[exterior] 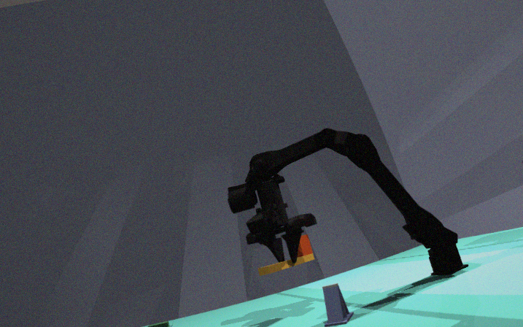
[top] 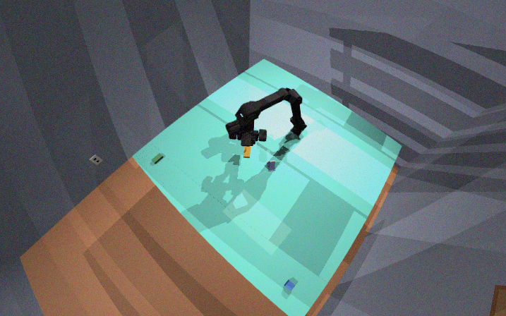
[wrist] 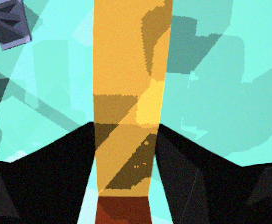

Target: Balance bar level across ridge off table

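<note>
Clamped on the bar [exterior: 285, 266], the tool [exterior: 284, 253] hung in the lower middle of the exterior view, well above the table [exterior: 499, 276]. It gripped the bar near its orange end, so the yellow length jutted out to the left, tilted slightly. Lower and to the right stood the ridge [exterior: 336, 306], a small grey wedge apart from the bar. In the wrist view the ridge sat in the upper left corner, off the bar's line. A good placement would probably need the bar's balance point, off the middle towards the orange end, brought over the crest and levelled before release.
</note>
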Tool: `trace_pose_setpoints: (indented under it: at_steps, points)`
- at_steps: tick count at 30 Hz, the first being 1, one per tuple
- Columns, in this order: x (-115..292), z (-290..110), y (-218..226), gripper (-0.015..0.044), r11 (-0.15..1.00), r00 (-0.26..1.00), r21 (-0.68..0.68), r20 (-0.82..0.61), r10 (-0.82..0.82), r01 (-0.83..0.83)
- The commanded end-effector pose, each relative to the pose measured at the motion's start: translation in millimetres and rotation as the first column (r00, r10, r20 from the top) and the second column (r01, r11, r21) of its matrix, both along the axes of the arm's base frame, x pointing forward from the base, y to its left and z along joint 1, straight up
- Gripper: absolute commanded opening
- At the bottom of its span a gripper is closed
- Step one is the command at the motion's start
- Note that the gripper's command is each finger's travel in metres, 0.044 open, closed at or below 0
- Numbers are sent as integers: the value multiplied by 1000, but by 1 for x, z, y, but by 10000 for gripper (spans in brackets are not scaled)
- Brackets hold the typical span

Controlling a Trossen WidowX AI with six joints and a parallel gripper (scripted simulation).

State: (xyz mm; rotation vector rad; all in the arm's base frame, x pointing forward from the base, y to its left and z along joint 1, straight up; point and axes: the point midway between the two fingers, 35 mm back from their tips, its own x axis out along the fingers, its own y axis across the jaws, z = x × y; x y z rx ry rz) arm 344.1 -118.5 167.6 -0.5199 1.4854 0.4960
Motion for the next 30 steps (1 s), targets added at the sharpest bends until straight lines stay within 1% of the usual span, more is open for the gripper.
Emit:
trace_pose_setpoints:
  at_steps: [1,16,30]
  points:
    - [3,3,16,0,1000,1000,-4,4,19,-19]
    - [7,3,76,0,995,995,-1,4,95,-95]
    - [2,3,131,0,986,986,2,4,166,-166]
